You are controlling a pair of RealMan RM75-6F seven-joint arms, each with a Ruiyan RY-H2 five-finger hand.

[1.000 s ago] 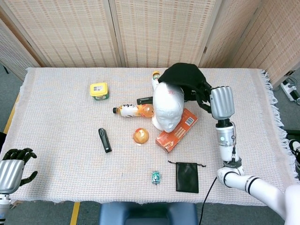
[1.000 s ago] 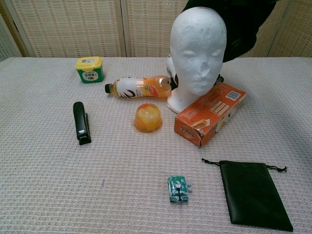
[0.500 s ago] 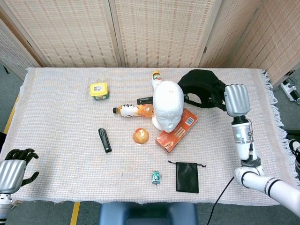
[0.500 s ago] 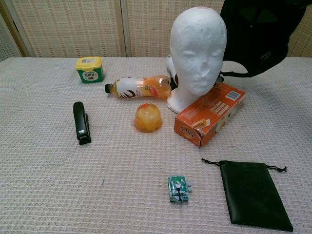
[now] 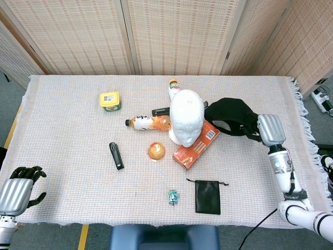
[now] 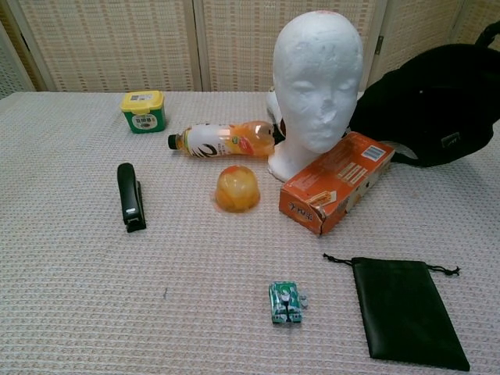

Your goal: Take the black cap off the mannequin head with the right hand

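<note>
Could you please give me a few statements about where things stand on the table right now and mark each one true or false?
1. The black cap sits on the mannequin head. False: the head is bare and the right hand holds the cap beside it.
2. The orange box leans against the head's base. True.
3. The drawstring pouch lies beside the stapler. False: they lie far apart.
4. The left hand holds nothing. True.

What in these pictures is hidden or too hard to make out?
- Right robot hand: its fingers are buried in the black cap in head view; chest view's edge cuts it off.
- Item behind the mannequin head: mostly hidden in both views.
- Small toy: too tiny to identify.
</note>
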